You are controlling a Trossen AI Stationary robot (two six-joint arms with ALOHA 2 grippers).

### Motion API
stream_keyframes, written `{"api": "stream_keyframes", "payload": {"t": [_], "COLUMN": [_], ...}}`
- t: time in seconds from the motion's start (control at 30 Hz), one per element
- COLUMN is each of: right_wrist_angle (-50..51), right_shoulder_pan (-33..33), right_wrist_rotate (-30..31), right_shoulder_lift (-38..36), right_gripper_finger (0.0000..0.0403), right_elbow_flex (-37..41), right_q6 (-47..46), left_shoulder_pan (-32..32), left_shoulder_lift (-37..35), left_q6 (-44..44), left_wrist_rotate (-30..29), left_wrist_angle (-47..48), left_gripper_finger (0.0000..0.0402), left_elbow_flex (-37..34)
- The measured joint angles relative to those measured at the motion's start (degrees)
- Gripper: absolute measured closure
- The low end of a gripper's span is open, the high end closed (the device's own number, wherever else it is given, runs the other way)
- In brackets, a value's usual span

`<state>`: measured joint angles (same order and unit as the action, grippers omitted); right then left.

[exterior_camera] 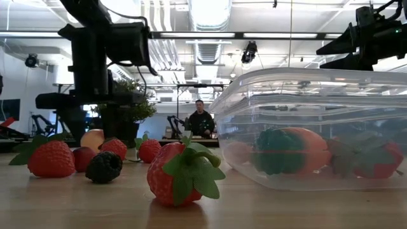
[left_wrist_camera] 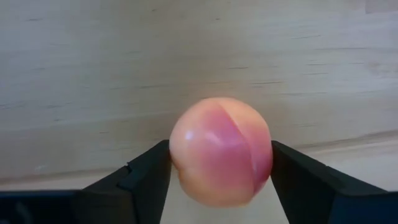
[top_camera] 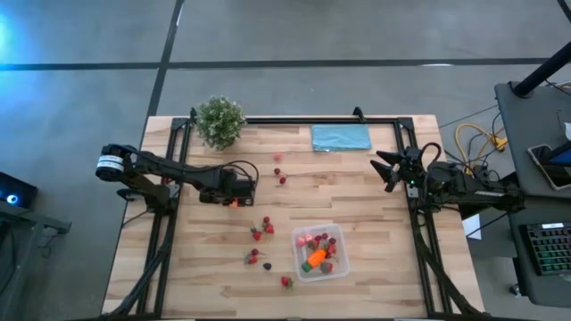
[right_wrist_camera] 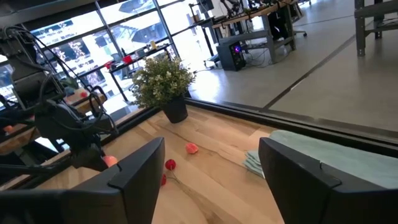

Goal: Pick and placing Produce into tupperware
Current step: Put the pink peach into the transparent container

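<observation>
My left gripper [top_camera: 235,194] is left of the table's middle and shut on the pink-orange ball [left_wrist_camera: 221,151]. The clear tupperware [top_camera: 337,270] stands near the front, right of the middle. It holds an orange carrot [top_camera: 316,259] and several red strawberries. Loose strawberries lie on the table left of the tub [top_camera: 266,227], in front of it [top_camera: 287,282], and farther back [top_camera: 281,178]. A dark berry [exterior_camera: 103,166] lies among them. My right gripper [top_camera: 385,169] is open and empty, up over the table's right side. My left gripper pinches the ball between its two fingers, one on each of two opposite sides [left_wrist_camera: 176,158]. The fingers point down at the table. The ball sits between the fingertips just over the wood; I cannot tell whether it rests on the table.
A green potted plant [top_camera: 219,120] stands at the far left. A teal cloth [top_camera: 340,137] lies flat at the far right. A dark frame [top_camera: 294,119] runs round the table. A person [exterior_camera: 201,121] sits in the room far behind the table.
</observation>
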<state>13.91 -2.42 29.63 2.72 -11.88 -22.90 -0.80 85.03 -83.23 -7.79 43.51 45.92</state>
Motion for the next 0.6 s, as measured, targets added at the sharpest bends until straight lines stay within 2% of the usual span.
{"api": "stream_keyframes", "payload": {"t": [0.13, 0.3, 0.43, 0.53, 0.6], "right_wrist_angle": [0.00, 0.00, 0.00, 0.00, 0.00], "right_shoulder_pan": [0.01, 0.00, 0.01, 0.02, 0.00], "right_wrist_rotate": [0.00, 0.00, 0.00, 0.02, 0.00], "right_shoulder_lift": [0.00, 0.00, 0.00, 0.00, 0.00], "right_gripper_finger": [0.0149, 0.0155, 0.0156, 0.0152, 0.0150], "right_elbow_flex": [0.00, 0.00, 0.00, 0.00, 0.00], "right_q6": [0.00, -0.02, -0.02, 0.00, -0.02], "left_shoulder_pan": [0.00, 0.15, 0.97, 2.54, 3.54], "left_shoulder_lift": [0.00, -0.25, -0.85, -0.98, 0.18], "left_q6": [0.56, 6.01, 17.02, 26.76, 30.61], "left_wrist_rotate": [-0.02, -0.07, 0.11, 2.32, 3.65], "left_wrist_angle": [-0.84, -5.09, -12.33, -20.54, -22.82], "left_gripper_finger": [0.0174, 0.0174, 0.0174, 0.0174, 0.0174], "left_elbow_flex": [0.25, 3.24, 8.98, 14.32, 18.13]}}
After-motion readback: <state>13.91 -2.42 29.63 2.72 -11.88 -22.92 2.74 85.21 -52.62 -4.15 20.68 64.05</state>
